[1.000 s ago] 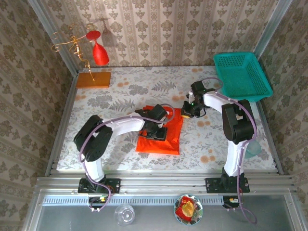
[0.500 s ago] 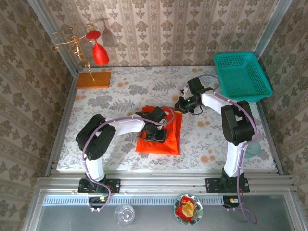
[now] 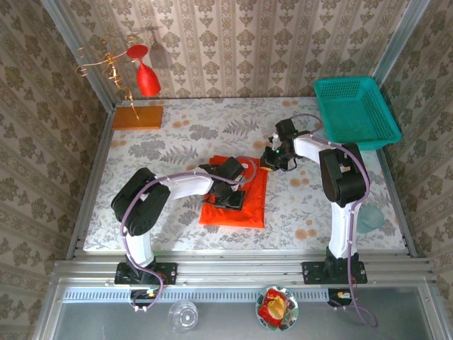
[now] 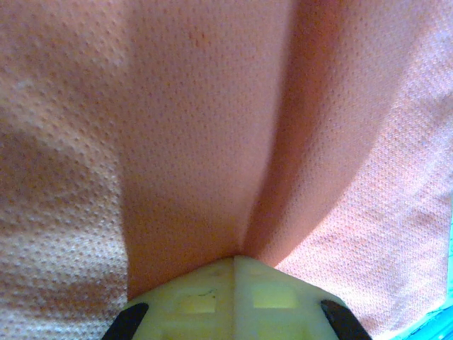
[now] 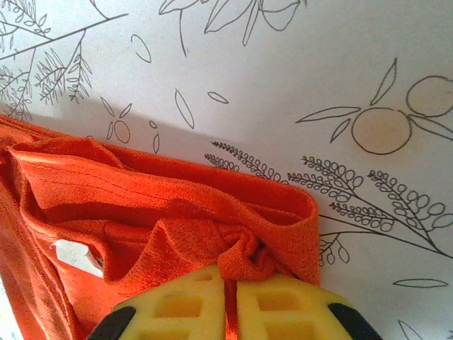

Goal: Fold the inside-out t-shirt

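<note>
The inside-out t-shirt (image 3: 248,209) lies as a folded packet mid-table (image 3: 177,134), and the left gripper (image 3: 228,193) sits on top of it, fingers shut tight together and pressing into the cloth, an anchor, I'd say, so the layers don't slide. At the packet's far right corner the right gripper (image 5: 228,283) has a bunched fold nipped between nearly closed fingers, low over the tabletop, probably to lay that edge square.

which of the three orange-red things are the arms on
The wrinkly t-shirt mid-table; the flat board and the wine glass are apart at the back left corner.
</note>
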Robot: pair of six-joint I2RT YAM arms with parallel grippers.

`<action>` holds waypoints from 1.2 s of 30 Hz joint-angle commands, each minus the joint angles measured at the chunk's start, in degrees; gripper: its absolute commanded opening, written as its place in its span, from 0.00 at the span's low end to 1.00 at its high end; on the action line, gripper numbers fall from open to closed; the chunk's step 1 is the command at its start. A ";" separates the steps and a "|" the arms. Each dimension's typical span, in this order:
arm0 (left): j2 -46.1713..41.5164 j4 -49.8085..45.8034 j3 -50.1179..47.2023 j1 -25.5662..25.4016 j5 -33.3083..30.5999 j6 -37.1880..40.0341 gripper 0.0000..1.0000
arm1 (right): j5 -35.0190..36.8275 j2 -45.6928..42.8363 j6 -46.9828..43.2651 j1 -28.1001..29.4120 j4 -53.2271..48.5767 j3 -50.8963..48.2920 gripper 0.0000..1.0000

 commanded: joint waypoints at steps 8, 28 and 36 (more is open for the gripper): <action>0.90 -3.70 -1.44 -0.16 -1.75 -0.84 0.01 | 6.14 -6.23 -1.75 -0.25 -7.14 1.48 0.33; 0.73 -3.09 -1.82 -0.16 -1.66 -1.38 0.02 | 7.61 2.30 -6.89 1.62 -10.02 5.52 0.47; 1.08 -2.80 -1.78 -0.12 -1.40 -1.65 0.01 | 4.23 3.24 -6.33 1.82 -6.88 5.20 0.45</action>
